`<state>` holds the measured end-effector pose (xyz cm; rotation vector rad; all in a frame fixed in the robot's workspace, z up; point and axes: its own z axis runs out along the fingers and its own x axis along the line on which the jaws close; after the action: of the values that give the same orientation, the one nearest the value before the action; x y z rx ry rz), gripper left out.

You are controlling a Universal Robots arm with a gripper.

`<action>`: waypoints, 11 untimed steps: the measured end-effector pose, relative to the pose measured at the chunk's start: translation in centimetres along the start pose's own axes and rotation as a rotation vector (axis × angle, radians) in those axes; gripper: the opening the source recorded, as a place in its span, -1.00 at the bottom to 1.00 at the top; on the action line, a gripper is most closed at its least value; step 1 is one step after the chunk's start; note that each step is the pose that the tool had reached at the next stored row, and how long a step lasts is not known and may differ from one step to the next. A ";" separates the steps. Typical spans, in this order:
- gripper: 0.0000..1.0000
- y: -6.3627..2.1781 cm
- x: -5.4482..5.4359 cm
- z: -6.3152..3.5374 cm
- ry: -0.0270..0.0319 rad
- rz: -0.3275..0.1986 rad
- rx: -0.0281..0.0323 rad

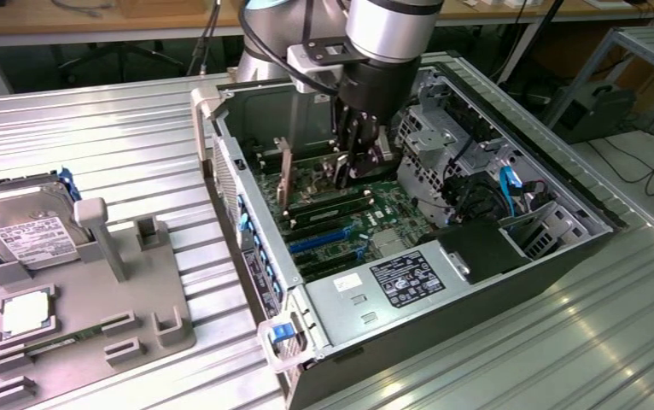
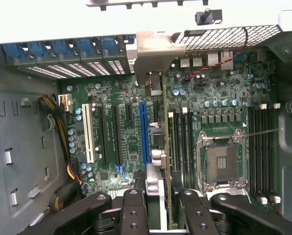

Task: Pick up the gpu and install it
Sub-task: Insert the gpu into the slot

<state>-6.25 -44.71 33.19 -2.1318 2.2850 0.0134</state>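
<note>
On a ribbed metal tabletop point(image 1: 99, 145) before a wooden workbench point(image 1: 77, 26), the pincer point(image 1: 358, 158) pinches the gpu point(image 2: 154, 56) inside an open computer case point(image 1: 222, 162).

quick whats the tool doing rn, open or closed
tool: closed on the gpu, held edge-on inside the pc case

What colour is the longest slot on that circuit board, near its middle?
Blue. The slot shows best in the wrist view.
</note>
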 end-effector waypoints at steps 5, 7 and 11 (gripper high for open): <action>-0.40 0.07 0.1 0.59 0.0000 0.000 0.0000; -0.40 0.24 0.1 0.83 0.0001 0.000 0.0000; -0.40 0.54 0.1 1.29 0.0000 0.000 0.0000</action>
<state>-6.79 -44.76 31.90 -2.1316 2.2851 0.0133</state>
